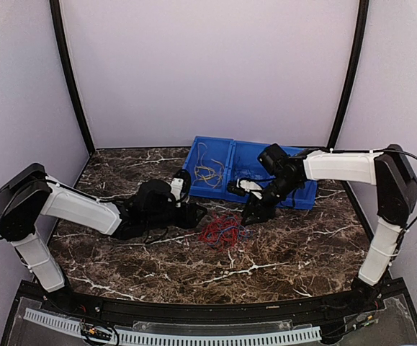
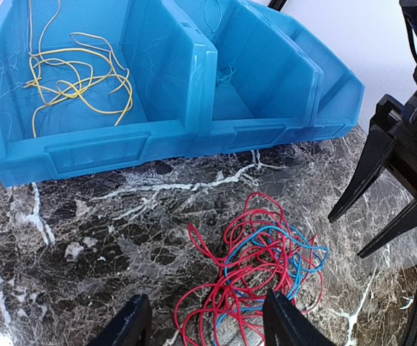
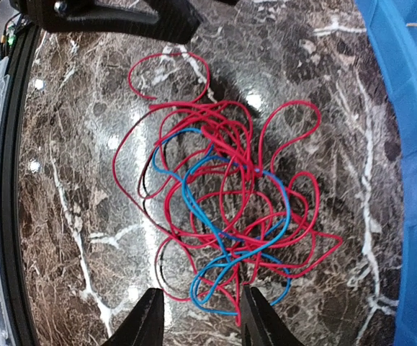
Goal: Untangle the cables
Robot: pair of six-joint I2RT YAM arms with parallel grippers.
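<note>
1. My left gripper [image 2: 208,326], bottom edge: fingers apart, holding nothing.
2. My right gripper [image 3: 201,321]: likewise apart, empty.
3. Cables [image 2: 262,263]: red-and-blue tangle, lower centre, lying on the table [image 2: 86,238].
4. Blue bin [image 2: 107,148], top: left compartment holds loose yellow wires [image 2: 78,83].

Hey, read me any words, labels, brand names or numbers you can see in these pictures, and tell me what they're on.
No readable text in any view.
Blue bin: the label panels on its front wall are blank.
Cables: no print visible on them.
Table: only marble veining, no markings.
</note>
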